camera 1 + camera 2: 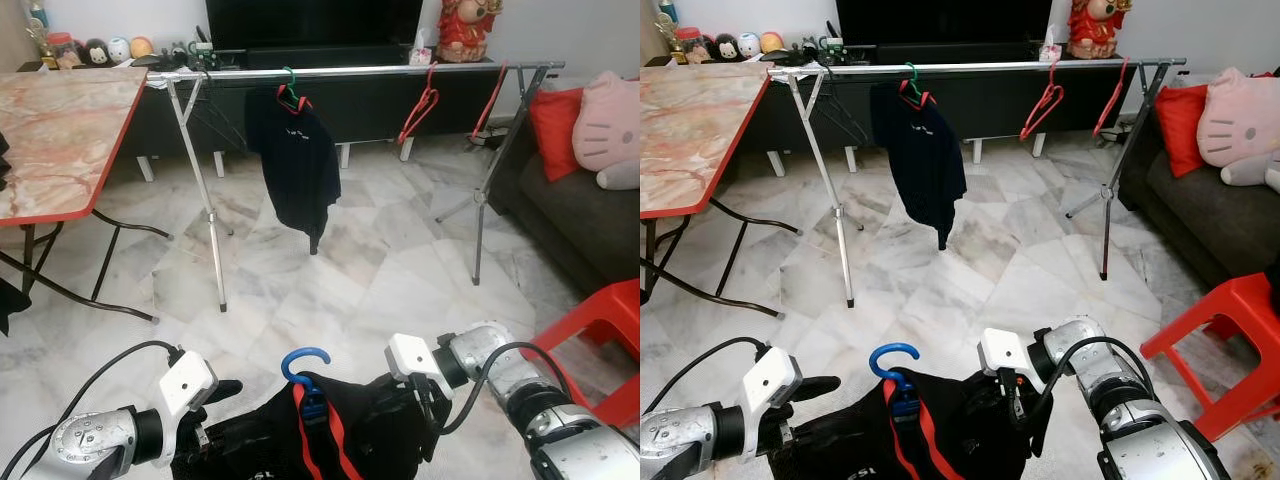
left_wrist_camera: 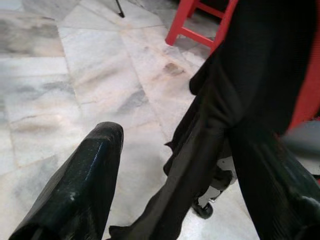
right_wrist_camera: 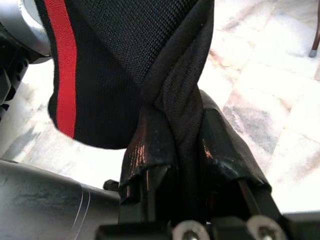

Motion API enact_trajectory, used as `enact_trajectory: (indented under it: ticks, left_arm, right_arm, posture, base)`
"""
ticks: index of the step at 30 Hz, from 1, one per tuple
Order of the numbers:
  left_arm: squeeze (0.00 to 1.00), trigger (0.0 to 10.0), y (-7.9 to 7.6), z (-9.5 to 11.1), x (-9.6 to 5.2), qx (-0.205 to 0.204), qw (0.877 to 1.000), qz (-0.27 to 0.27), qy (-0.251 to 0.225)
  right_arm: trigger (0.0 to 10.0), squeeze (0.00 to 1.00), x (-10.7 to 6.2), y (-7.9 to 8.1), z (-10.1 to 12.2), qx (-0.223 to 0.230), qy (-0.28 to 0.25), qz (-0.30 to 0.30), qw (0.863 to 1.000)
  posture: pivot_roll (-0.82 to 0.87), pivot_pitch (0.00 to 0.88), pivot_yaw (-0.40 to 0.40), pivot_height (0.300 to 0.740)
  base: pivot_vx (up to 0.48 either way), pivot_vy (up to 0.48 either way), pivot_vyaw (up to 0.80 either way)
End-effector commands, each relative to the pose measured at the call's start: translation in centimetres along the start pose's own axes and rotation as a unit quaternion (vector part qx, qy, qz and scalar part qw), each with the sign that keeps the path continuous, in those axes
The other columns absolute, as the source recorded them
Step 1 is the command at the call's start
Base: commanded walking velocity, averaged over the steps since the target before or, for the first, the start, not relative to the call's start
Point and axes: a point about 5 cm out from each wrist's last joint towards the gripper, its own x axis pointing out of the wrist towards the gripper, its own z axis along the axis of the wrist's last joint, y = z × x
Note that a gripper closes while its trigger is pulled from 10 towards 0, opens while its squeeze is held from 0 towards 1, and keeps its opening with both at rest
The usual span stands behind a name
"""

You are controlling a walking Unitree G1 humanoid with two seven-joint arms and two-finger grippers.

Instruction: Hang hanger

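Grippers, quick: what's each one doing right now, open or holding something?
Left gripper: open, fingers on either side of the black shirt.
Right gripper: closed on a fold of the black shirt.

Open marble floor (image 1: 380, 280) leads to the drying rack's rail (image 1: 350, 72), where a hung black shirt (image 1: 295, 160) and two red hangers (image 1: 420, 105) leave free gaps between them.

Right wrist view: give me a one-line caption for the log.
Right gripper pinches a bunched fold of the black shirt with red stripe, above the marble floor.
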Motion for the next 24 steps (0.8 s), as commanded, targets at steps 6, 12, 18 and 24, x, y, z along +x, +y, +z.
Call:
enact_trajectory:
  ticks: [6, 12, 18, 24]
  left_arm:
    - [0.0, 10.0, 0.0, 0.0, 0.4, 0.001, 1.0, -0.019, -0.001]
    - [0.0, 10.0, 0.3, 0.2, 0.9, -0.005, 1.0, -0.013, -0.013]
    - [0.0, 10.0, 0.1, 0.3, 1.4, -0.012, 0.999, -0.022, -0.022]
    - [0.0, 10.0, -0.3, 0.5, 1.6, -0.016, 0.999, -0.042, -0.029]
  right_arm:
    - [0.0, 0.0, 0.4, -0.5, 1.4, -0.036, -0.022, 0.008, 0.999]
    - [0.0, 0.0, 0.7, -0.6, 2.1, -0.048, -0.035, 0.028, 0.998]
    - [0.0, 0.0, 1.3, -0.6, 2.4, -0.052, -0.038, 0.037, 0.997]
    - [0.0, 0.0, 1.5, -0.6, 2.5, -0.053, -0.04, 0.037, 0.997]
  posture:
    - [-0.06, 0.0, -0.029, 0.74]
    - [-0.07, 0.0, -0.031, 0.74]
    - [-0.07, 0.0, -0.034, 0.74]
    - [-0.06, 0.0, -0.036, 0.74]
  base:
    - [0.0, 0.0, 0.0]
    - [0.0, 0.0, 0.0]
    - [0.0, 0.0, 0.0]
    - [0.0, 0.0, 0.0]
